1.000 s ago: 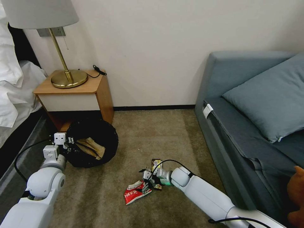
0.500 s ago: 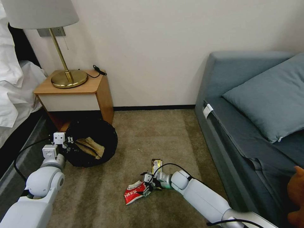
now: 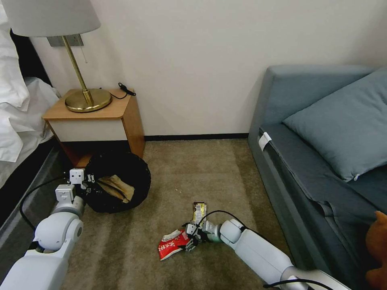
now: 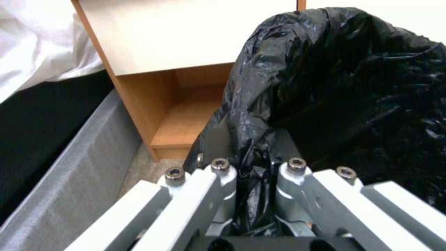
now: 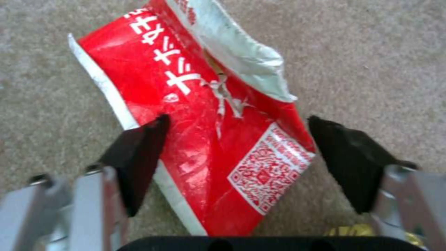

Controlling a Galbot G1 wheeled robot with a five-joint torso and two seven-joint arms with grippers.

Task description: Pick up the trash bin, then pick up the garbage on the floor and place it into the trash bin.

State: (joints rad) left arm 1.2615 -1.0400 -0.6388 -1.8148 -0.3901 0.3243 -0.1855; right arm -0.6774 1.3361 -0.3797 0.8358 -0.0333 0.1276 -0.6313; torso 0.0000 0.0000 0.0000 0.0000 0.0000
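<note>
The red-and-white packet (image 3: 173,247) lies flat on the carpet (image 3: 189,177), a crinkled foil pouch with a torn, silvery mouth and printed white characters. The right tool (image 3: 188,241) is low over its near end, fingers spread apart and released, one dark wedge-shaped pad (image 5: 139,153) overlapping the packet's white edge and the other off its opposite side over carpet; nothing is gripped. In the right wrist view the packet (image 5: 204,118) sits between the pads with carpet visible on either side of it. Just behind the right tool, touching or nearly touching the wrist, lies the bar wrapper (image 3: 198,211), dark with yellow, narrow and stiff-looking.

The bin (image 3: 117,181) stands well to the left, tilted a little toward the camera, its round mouth lined with glossy, wrinkled black plastic; crumpled brown paper (image 3: 115,187) rests inside. The left tool (image 3: 89,182) is clenched on the near-left rim, pinching a fold of the black bag (image 4: 353,87) between its fingers. The bin's far side sits close against the wooden nightstand (image 3: 100,121), whose smooth top carries a brass lamp (image 3: 86,98). A bed frame (image 3: 28,181) borders the left.

Between bin and packet the short-pile carpet is open. To the right, the grey-blue fabric sofa (image 3: 306,121) edges the floor, near the right arm's elbow.
</note>
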